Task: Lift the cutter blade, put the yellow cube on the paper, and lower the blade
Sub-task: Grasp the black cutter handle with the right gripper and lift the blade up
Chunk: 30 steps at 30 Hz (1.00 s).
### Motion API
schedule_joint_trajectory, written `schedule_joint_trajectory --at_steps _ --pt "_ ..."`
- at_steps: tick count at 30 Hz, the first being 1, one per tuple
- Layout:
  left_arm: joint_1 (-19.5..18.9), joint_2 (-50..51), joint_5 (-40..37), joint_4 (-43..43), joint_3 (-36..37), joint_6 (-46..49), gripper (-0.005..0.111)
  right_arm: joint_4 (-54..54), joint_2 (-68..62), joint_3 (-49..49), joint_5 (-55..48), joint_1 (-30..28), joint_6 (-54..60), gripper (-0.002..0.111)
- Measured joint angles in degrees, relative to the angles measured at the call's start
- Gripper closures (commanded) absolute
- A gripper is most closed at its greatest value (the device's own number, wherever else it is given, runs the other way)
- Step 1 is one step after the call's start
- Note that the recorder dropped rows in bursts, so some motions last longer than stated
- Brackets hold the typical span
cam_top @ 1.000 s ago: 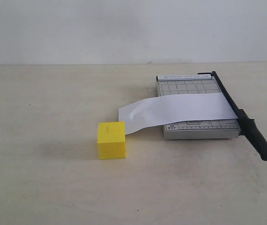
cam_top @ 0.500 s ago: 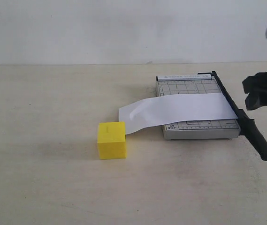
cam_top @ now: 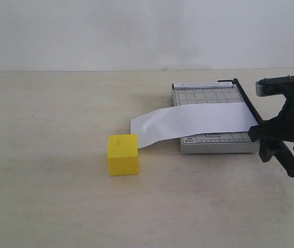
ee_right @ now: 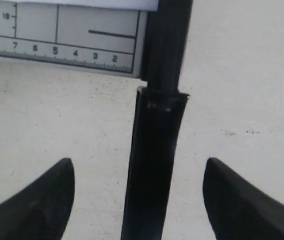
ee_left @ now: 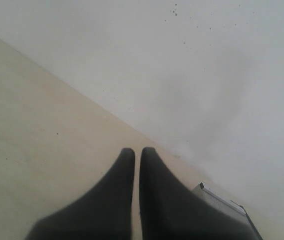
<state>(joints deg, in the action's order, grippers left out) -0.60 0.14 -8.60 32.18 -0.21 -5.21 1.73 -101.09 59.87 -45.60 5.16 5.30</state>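
The yellow cube [cam_top: 122, 154] stands on the table at the left end of the white paper [cam_top: 193, 122]. This strip lies across the grey trimmer [cam_top: 214, 98]. The cutter blade [cam_top: 245, 101] lies flat along the trimmer's right edge, its thick black handle [ee_right: 154, 165] sticking out toward the front. My right gripper [ee_right: 139, 167] is open and straddles that handle, one finger on each side with gaps between. In the exterior view the right gripper [cam_top: 280, 147] hangs over the handle end. My left gripper [ee_left: 134, 151] is shut on nothing, out of the exterior view.
The trimmer's ruler scale [ee_right: 57, 50] shows just beyond the handle. A corner of the trimmer [ee_left: 216, 197] appears past my left fingers. Bare beige tabletop [cam_top: 59, 113] stretches left of the cube, with a white wall behind.
My right arm has come in from the right and dropped over the blade handle, its jaws spread wide. Cube, paper and blade have not moved.
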Motion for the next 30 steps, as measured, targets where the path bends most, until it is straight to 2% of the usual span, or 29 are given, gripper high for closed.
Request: schedule_joint_trajectory --at_steps 2,6,8,9,27,30 --pt "0.0 0.0 0.0 0.0 0.0 0.0 0.102 0.0 -0.68 0.0 0.0 0.0 0.12 0.05" --pt "0.0 0.0 0.0 0.0 0.0 0.0 0.102 -0.18 -1.01 0.0 0.0 0.0 1.39 0.087" --pt "0.0 0.0 0.0 0.0 0.0 0.0 0.102 -0.62 -1.01 0.0 0.13 0.0 1.65 0.099" --pt "0.0 0.0 0.0 0.0 0.0 0.0 0.102 -0.51 -1.01 0.0 0.13 0.0 1.13 0.102" --pt "0.0 0.0 0.0 0.0 0.0 0.0 0.102 -0.28 9.83 -1.19 3.3 0.0 0.32 0.102" --pt "0.0 0.0 0.0 0.0 0.0 0.0 0.102 -0.28 10.3 -1.19 3.44 0.0 0.32 0.087"
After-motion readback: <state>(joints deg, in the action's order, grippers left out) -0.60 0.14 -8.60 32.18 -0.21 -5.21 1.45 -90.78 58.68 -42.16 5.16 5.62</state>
